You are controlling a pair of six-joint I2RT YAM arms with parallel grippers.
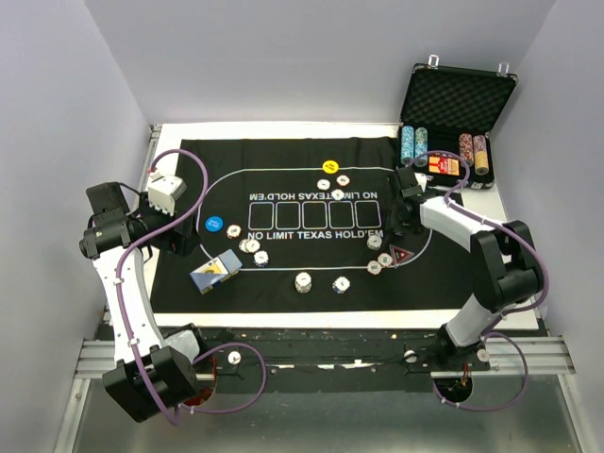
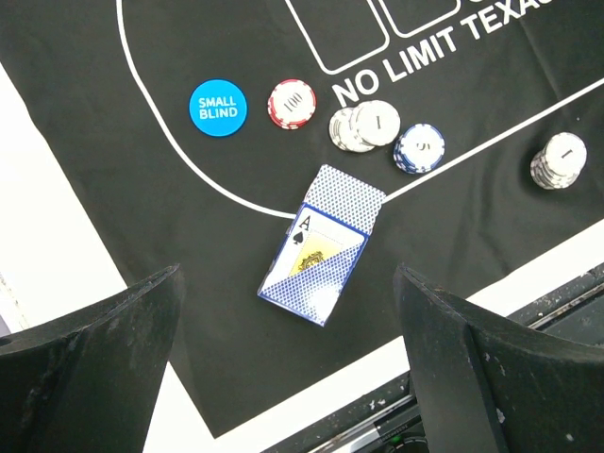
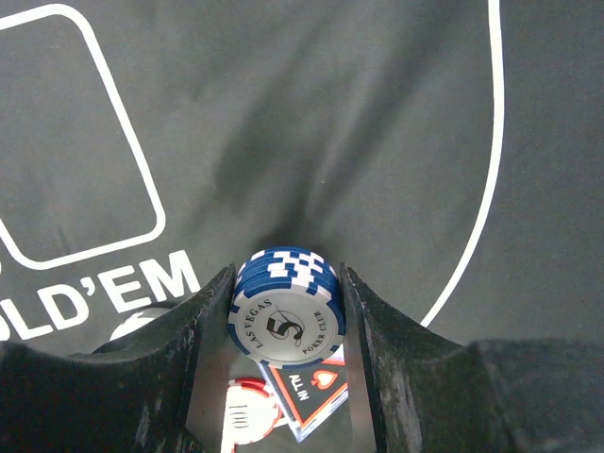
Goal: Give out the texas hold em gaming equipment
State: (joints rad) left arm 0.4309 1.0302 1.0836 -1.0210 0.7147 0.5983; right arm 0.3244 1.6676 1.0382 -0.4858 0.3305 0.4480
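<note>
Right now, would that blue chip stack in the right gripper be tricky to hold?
Probably. The blue chip stack looks like several loose discs, so one could slip out of the right gripper. Pinched by its round rims, it might roll if dropped.

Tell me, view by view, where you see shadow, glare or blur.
Top external: even light, no glare, print on the black mat sharp. Left wrist: sharp too, the small blind disc reads clearly. Right wrist: mat looks washed grey, a soft shadow lies beyond the blue chip stack in the right gripper.
</note>
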